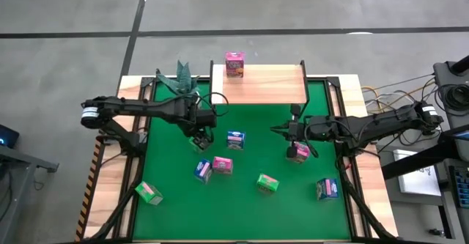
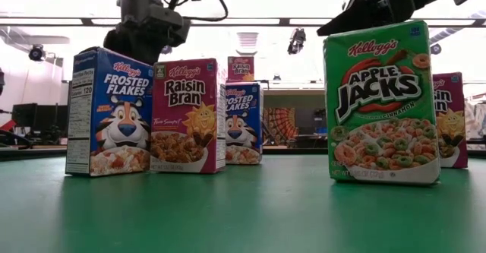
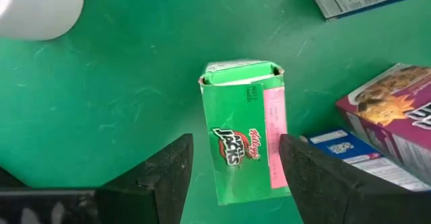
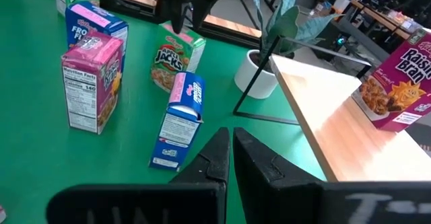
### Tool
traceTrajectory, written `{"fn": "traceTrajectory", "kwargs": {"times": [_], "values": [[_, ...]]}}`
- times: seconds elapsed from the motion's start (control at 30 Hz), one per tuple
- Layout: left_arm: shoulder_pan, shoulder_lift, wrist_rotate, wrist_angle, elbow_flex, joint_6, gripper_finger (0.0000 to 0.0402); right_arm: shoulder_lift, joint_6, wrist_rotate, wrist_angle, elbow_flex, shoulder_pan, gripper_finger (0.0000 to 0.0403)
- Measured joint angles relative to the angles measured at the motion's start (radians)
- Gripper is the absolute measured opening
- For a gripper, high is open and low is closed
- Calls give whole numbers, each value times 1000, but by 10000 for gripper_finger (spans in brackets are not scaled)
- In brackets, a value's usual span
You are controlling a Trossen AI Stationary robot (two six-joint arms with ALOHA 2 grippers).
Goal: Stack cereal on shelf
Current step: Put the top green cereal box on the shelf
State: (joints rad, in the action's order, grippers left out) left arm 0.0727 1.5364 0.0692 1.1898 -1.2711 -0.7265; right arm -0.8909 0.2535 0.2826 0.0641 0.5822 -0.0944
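A green cereal box [image 3: 246, 130] is seen upright at the frame centre between the parted fingers of the left gripper [image 3: 234, 173], not clamped. The right gripper [image 4: 231, 158], fingers together, is empty. One pink box [image 1: 234, 64] stands on the shelf [image 1: 267, 85], top centre.

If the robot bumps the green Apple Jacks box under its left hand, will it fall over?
Probably. The Apple Jacks box stands upright on a narrow base between the left gripper's open fingers, so a nudge near its top could tip it. It looks like light, stiff cardboard.
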Motion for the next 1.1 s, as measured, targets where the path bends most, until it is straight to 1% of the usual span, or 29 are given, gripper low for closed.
{"fn": "traceTrajectory", "kwargs": {"times": [0.17,0.37,0.73,0.8,1.1], "values": [[-1,-1,-2,-27,13,0,206,0,0,1,-2,-1,0,9],[0,-11,-24,-20,10,4,206,0,0,1,-2,-1,0,9],[-2,-13,-20,-3,-2,21,243,0,-5,2,-1,-1,0,9],[-3,-13,-2,-4,-1,21,246,0,-6,2,-1,-1,0,9],[-11,-13,1,-49,27,11,247,0,-11,3,-3,-1,0,9]]}}
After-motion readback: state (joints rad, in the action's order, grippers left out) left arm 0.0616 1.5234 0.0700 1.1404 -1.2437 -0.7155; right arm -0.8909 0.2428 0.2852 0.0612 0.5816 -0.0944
